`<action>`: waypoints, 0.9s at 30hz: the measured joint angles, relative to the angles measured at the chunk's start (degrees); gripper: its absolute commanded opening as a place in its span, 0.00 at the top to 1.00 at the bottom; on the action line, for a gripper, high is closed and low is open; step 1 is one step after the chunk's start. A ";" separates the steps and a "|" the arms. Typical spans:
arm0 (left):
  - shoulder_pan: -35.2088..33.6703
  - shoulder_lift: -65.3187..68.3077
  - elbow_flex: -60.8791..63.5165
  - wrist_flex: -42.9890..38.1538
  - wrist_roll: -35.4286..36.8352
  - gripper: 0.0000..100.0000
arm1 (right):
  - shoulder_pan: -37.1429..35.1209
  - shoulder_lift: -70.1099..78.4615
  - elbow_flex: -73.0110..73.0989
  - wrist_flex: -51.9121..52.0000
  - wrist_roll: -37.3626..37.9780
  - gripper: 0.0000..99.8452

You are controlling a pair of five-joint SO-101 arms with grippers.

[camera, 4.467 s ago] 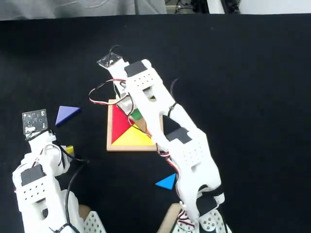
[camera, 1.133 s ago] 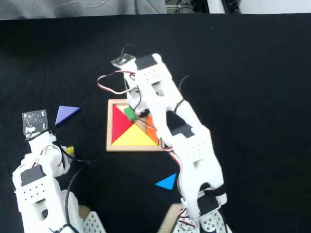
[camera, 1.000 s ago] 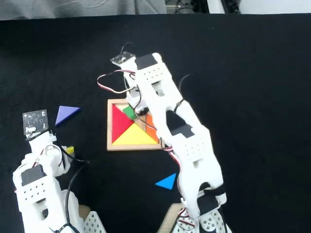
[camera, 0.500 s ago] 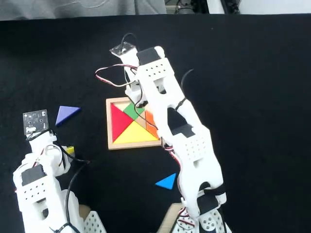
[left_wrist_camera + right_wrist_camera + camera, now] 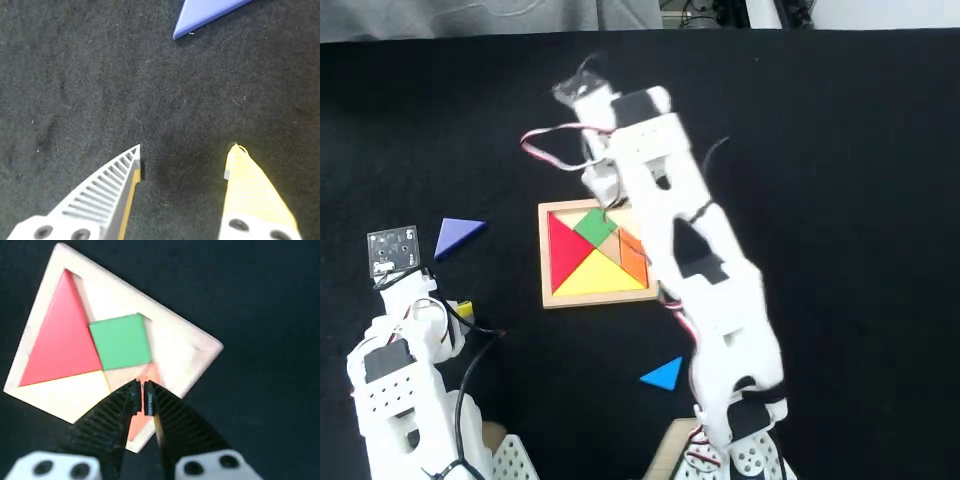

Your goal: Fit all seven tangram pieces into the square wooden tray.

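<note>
The green square (image 5: pixel 121 341) lies flat in the tray (image 5: pixel 206 344), and the right gripper (image 5: pixel 140 390) hangs above it, pinched nearly shut on nothing. That piece looks done. I'd say the purple triangle (image 5: pixel 210 12) comes next, lying loose just beyond the left gripper (image 5: pixel 186 147), whose jaws gape wide.

Tray (image 5: pixel 544 262) holds a square (image 5: pixel 594 226); loose triangle (image 5: pixel 456 236) lies left, second triangle (image 5: pixel 664 375) in front
</note>
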 measured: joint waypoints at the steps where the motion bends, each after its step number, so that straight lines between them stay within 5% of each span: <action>1: 0.00 0.00 0.00 0.00 0.00 0.73 | 1.05 -2.29 0.00 0.00 0.00 0.99; 15: 0.00 0.00 0.00 0.00 0.00 0.73 | 10.55 -44.92 38.42 0.09 15.56 0.99; 27: 0.00 0.00 0.00 0.00 0.00 0.73 | 9.05 -73.93 82.64 -9.14 41.05 0.99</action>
